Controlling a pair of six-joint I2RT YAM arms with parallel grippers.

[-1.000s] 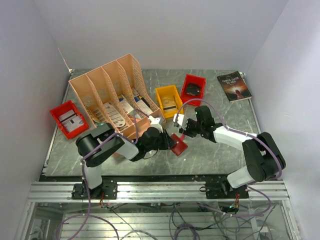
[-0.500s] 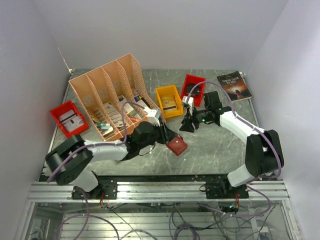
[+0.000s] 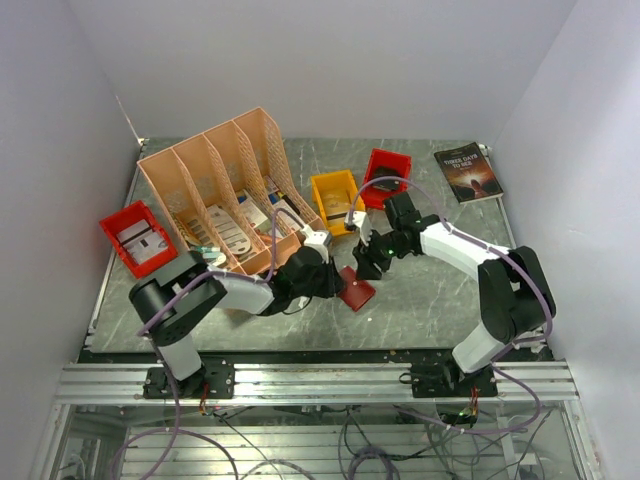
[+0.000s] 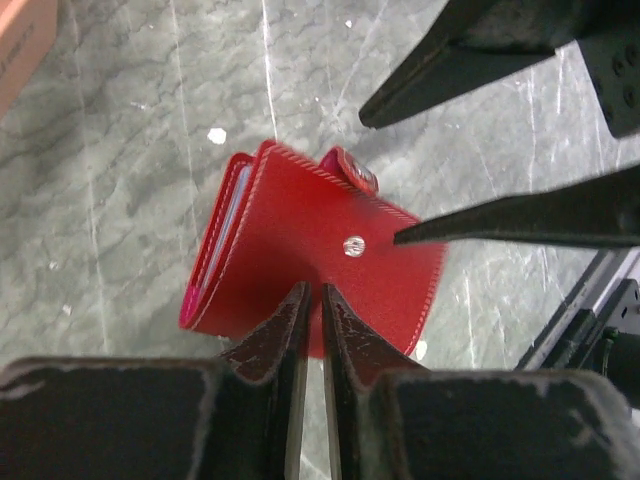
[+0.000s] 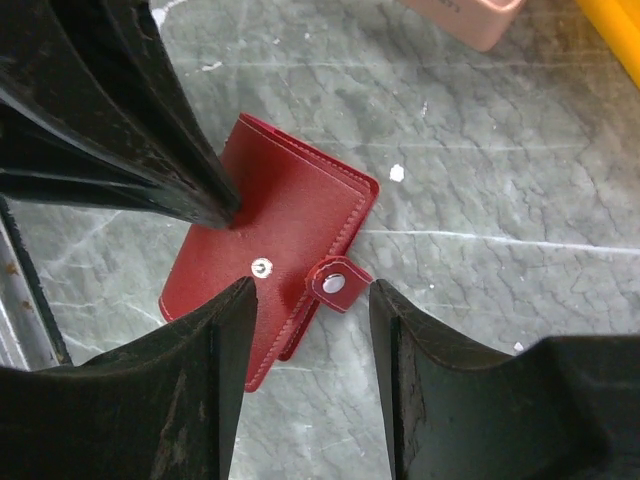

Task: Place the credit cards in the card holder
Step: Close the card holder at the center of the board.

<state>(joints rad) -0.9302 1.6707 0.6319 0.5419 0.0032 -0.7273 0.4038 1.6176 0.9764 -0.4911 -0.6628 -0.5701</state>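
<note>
The red card holder point(image 3: 358, 291) lies folded on the grey table between both arms, its snap tab point(image 5: 335, 285) undone and sticking out past the edge. My left gripper point(image 4: 310, 292) is shut with nothing between its fingers, and its tips rest on the card holder's point(image 4: 300, 250) near edge. My right gripper point(image 5: 312, 290) is open above the card holder point(image 5: 280, 220), with the tab between its fingers. Small flat pieces in the yellow bin point(image 3: 337, 201) may be the credit cards; they are too small to tell.
A peach file organiser point(image 3: 225, 190) with leaflets stands at the back left, its corner close behind the left wrist. A red bin point(image 3: 135, 236) sits at the far left and another red bin point(image 3: 386, 175) is behind the right arm. A dark book point(image 3: 468, 172) lies at the back right.
My right gripper has shifted a little over the card holder and opened wider. My left gripper briefly opened, then shut again. The holder has barely shifted.
</note>
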